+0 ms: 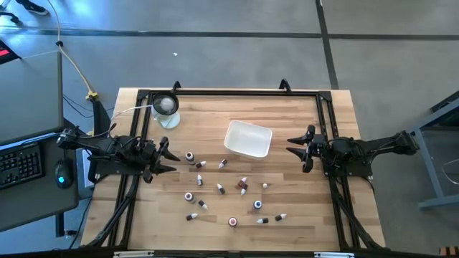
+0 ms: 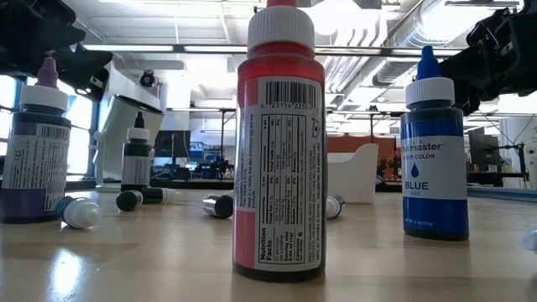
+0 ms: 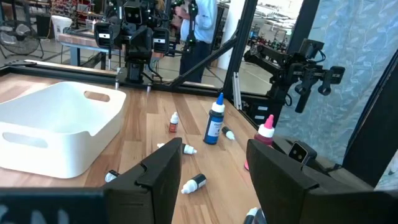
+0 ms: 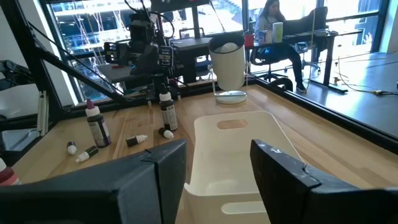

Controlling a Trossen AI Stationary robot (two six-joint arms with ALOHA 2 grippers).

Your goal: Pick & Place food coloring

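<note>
In the low view the blue bottle (image 2: pixel 434 151) carries a label ending in "master", then "FOOD COLOR" and "BLUE" in dark blue letters; the red bottle (image 2: pixel 280 143) nearest the camera turns its back, showing a barcode and a panel headed "Nutrition Facts", the smaller print too fine to read. A purple-capped dark bottle (image 2: pixel 35 143) at the left edge also shows a barcode. From above, the food coloring bottles (image 1: pixel 221 190) lie scattered over the middle and near part of the wooden table (image 1: pixel 337 115), between the two arms and nearer the front edge than the white tray (image 1: pixel 248 138); about fifteen can be counted, some upright and some on their sides, though a few are too small to be sure of. There is one tray, and one white lamp with a black rim (image 1: pixel 165 106) at the far left corner. The left gripper (image 1: pixel 166 158) sits at the left side with its fingers spread and nothing between them; the closest bottle (image 1: pixel 190 156) stands just beside its tips. The right gripper (image 1: pixel 295 145) hangs at the right side, also spread and holding nothing, pointing at the tray, with the bottles well apart from it. A person (image 3: pixel 198 28) stands beyond the table in the left wrist view, and another person (image 4: pixel 269 18) sits at a desk in the right wrist view.
</note>
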